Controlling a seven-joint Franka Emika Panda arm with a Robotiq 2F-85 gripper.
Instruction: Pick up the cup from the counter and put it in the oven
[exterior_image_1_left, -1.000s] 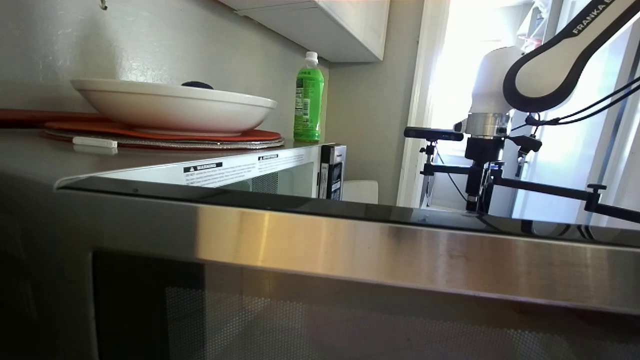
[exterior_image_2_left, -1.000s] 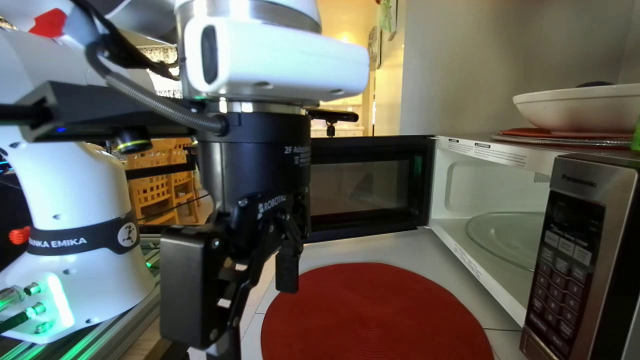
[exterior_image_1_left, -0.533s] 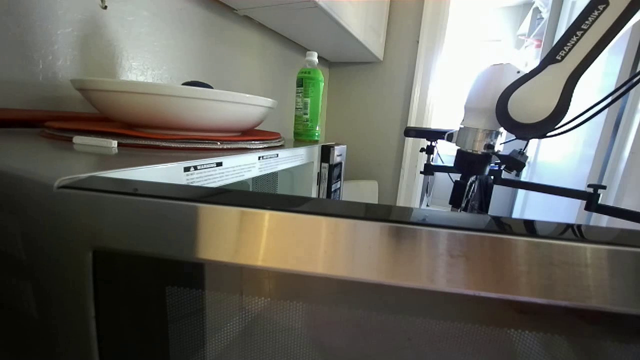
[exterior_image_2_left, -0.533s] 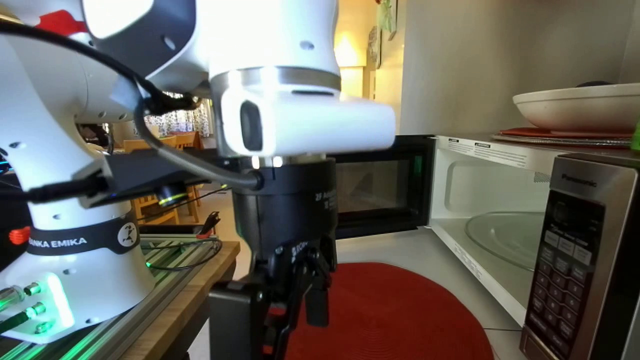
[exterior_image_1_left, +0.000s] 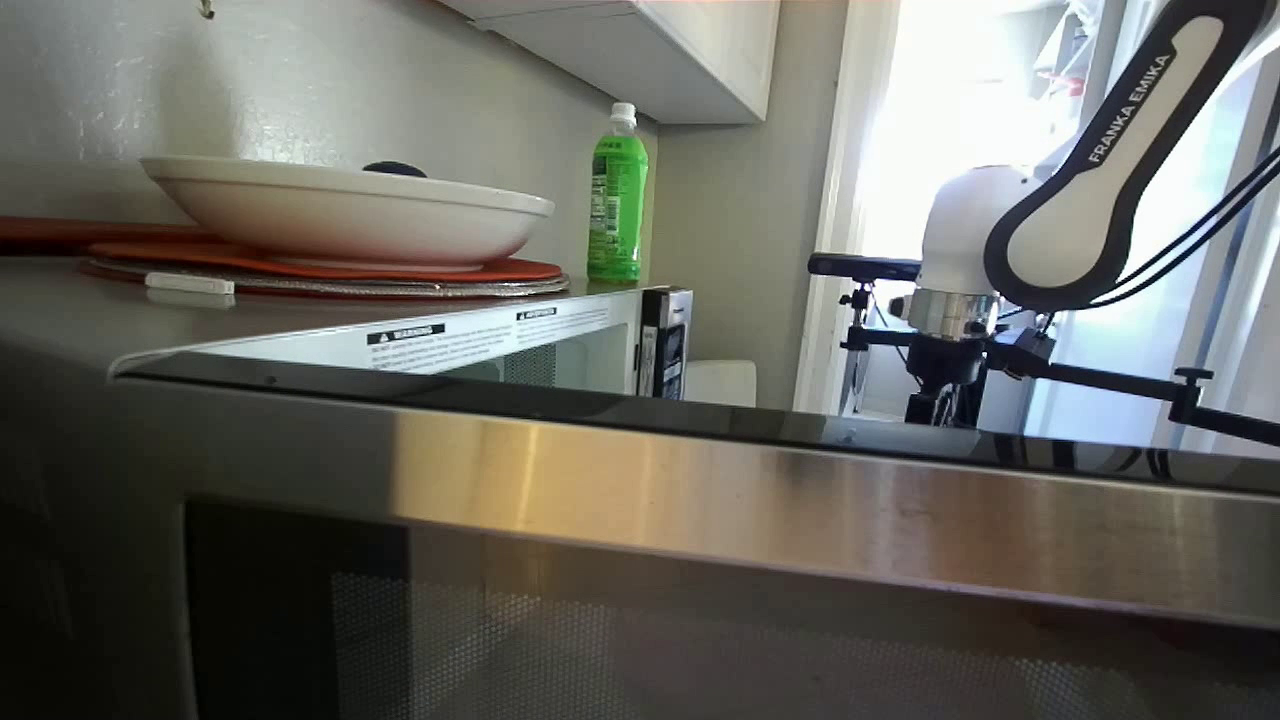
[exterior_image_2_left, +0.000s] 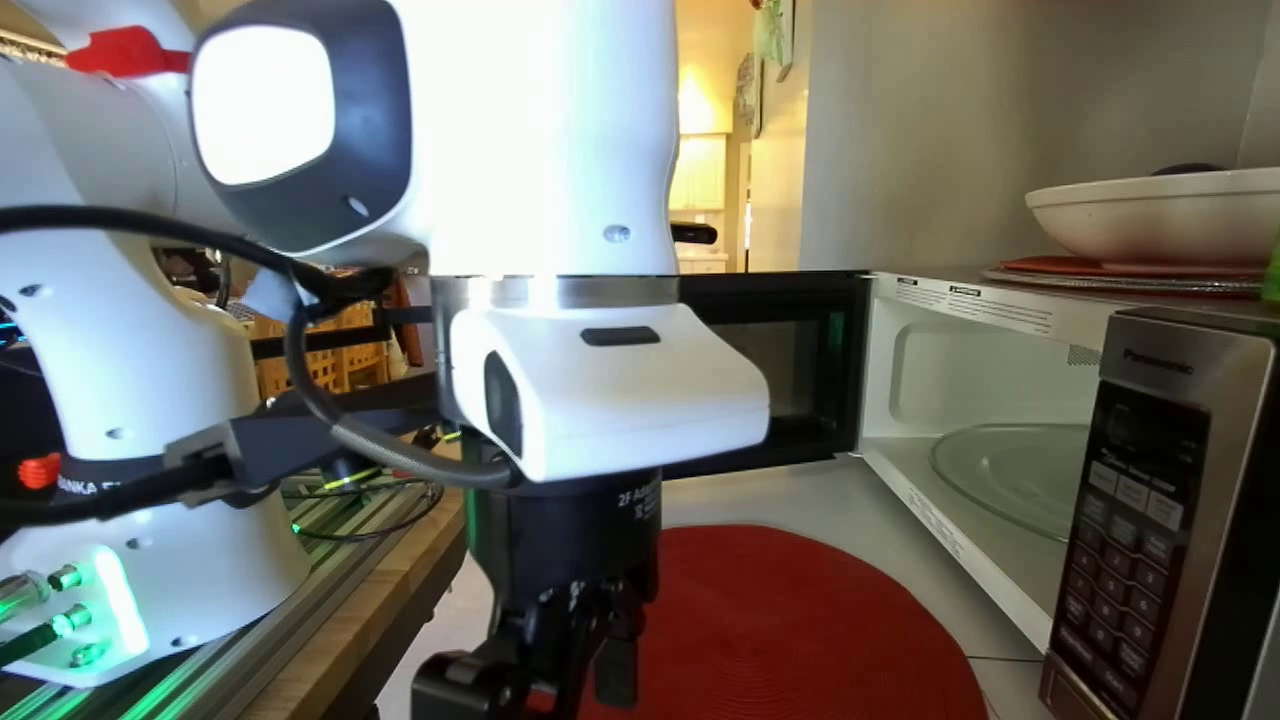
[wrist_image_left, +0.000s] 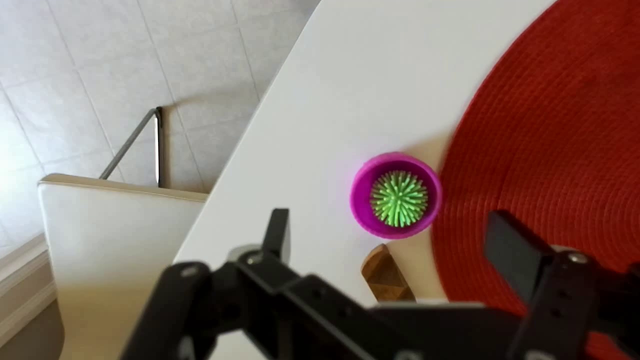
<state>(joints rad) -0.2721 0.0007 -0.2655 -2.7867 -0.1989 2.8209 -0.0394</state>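
Observation:
The cup (wrist_image_left: 365, 215) is magenta and stands upright on the white counter (wrist_image_left: 310, 120) at the edge of the red mat, in the wrist view. A green spiky ball (wrist_image_left: 399, 198) sits inside it. My gripper (wrist_image_left: 392, 242) is open and empty, its fingers spread to either side below the cup in the picture, apart from it. The gripper also shows in both exterior views (exterior_image_2_left: 540, 685) (exterior_image_1_left: 938, 405), where the cup is hidden. The oven is a Panasonic microwave (exterior_image_2_left: 1160, 350) with its door (exterior_image_2_left: 770, 450) swung open and a glass turntable (exterior_image_2_left: 1010, 480) inside.
A round red mat (wrist_image_left: 540, 140) (exterior_image_2_left: 800, 620) lies before the microwave. A brown wooden piece (wrist_image_left: 387, 277) lies beside the cup, partly hidden by my gripper. A white bowl (exterior_image_1_left: 350, 215) and green bottle (exterior_image_1_left: 618, 205) stand on the microwave. A pale chair (wrist_image_left: 120, 255) is beyond the counter edge.
The arm and gripper have come down. In the exterior views the hand has shifted right in one picture and slightly left in another. The microwave and its door have not moved.

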